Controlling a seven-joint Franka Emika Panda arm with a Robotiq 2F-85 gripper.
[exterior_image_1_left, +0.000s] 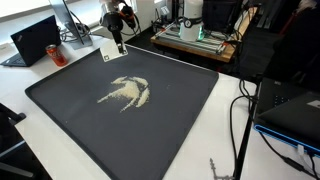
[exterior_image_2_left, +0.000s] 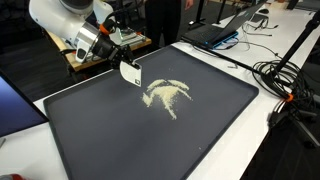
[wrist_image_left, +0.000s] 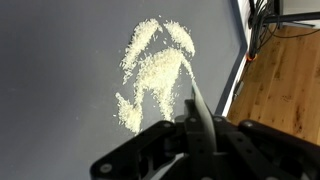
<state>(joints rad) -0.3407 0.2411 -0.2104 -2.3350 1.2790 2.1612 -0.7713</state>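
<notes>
The hand (exterior_image_2_left: 120, 57) is pressed together on a white, flat, square card (exterior_image_2_left: 130, 73), pinching its upper edge so that the card hangs down. In the wrist view the card (wrist_image_left: 197, 104) shows edge-on as a thin blade between the fingers (wrist_image_left: 210, 135). Its lower edge is close above the dark grey rectangular mat (exterior_image_2_left: 100, 140), near the mat's far left part in an exterior view. The pale, scattered heap of fine grains (exterior_image_2_left: 167, 95) lies on the mat just right of the card and a little nearer, apart from it. The mat covers a white table (exterior_image_1_left: 15, 88). An open black laptop (exterior_image_1_left: 38, 40) stands at the far left.
</notes>
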